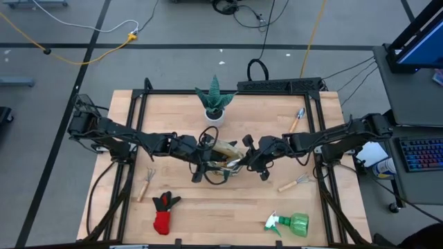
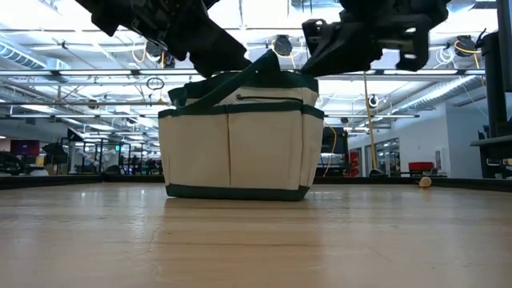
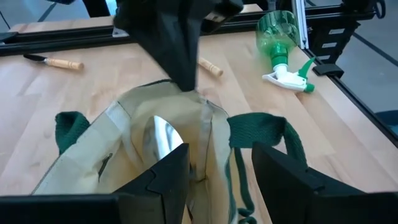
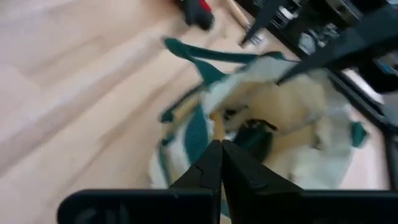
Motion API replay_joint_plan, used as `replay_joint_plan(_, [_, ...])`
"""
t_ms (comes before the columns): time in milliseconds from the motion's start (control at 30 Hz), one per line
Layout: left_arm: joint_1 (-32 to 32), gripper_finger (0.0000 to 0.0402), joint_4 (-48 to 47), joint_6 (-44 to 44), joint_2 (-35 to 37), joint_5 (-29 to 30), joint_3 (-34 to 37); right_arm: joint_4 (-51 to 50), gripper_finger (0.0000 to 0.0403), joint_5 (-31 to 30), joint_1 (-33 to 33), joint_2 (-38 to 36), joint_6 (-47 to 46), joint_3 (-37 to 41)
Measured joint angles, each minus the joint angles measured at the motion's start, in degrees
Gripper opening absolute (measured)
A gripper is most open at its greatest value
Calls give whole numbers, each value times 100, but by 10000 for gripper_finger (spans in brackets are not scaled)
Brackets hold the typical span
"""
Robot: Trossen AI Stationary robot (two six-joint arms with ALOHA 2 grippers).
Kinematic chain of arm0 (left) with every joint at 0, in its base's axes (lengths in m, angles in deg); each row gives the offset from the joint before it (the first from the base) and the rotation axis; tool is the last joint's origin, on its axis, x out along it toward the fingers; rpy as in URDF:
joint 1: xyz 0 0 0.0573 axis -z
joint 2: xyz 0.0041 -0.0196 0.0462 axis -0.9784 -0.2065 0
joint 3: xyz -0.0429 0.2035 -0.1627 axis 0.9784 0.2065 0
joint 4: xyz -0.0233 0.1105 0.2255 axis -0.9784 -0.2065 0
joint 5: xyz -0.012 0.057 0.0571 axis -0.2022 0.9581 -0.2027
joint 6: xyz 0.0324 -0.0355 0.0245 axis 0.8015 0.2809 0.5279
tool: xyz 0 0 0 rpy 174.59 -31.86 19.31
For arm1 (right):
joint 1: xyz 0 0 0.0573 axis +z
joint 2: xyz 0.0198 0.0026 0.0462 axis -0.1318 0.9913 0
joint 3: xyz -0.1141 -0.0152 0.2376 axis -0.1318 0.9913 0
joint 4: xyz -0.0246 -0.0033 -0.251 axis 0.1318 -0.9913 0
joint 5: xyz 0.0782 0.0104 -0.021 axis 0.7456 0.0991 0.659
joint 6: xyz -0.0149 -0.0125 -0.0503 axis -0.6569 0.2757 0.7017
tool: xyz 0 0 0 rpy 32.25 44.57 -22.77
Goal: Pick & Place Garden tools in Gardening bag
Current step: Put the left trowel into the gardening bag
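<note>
Wooden desk point(image 1: 228, 207), mid-frame: gardening bag point(image 1: 220, 160) between both arms, with a metal blade point(image 3: 163, 138) and a dark tool already showing inside. Partly done, by the look of it. Still out on the desk: small rake point(image 1: 147, 182) and red-black glove point(image 1: 163, 211) lower left, fork point(image 1: 295, 182) and green spray bottle point(image 1: 291, 224) lower right, wooden-handled tool point(image 1: 297, 119) upper right. Left gripper point(image 3: 221, 171) partly open at the bag's rim, holding nothing. Right gripper point(image 4: 221, 163) pinched shut above the bag, empty.
</note>
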Motion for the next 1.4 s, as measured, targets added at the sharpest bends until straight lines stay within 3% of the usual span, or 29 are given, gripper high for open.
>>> replay_joint_plan(167, [0, 177, -11, 0, 0, 1, 0, 317, 9, -326, 2, -117, -191, 4])
replay_joint_plan(233, [0, 177, -13, -7, 0, 2, 0, 548, 22, -187, -14, -218, -263, 0])
replay_joint_plan(400, [0, 177, -114, 20, 1, 2, 0, 401, 74, 314, -7, -309, -615, 0])
replay_joint_plan(667, [-4, 177, -87, 24, 0, 4, 0, 100, 163, 278, -60, 4, -861, 7])
replay_joint_plan(833, [-4, 177, -87, 18, 2, 4, 0, -11, 190, 282, -161, 157, -858, 11])
replay_joint_plan(967, [-4, 177, -87, 24, 2, 4, 0, -58, 169, 287, -197, 216, -860, 5])
replay_joint_plan(1333, [-4, 177, -78, 44, 1, 9, 0, -287, 17, 433, -238, 334, -511, 2])
replay_joint_plan(1400, [-4, 177, -78, 44, 2, 9, 0, -233, 6, 435, -236, 330, -343, 2])
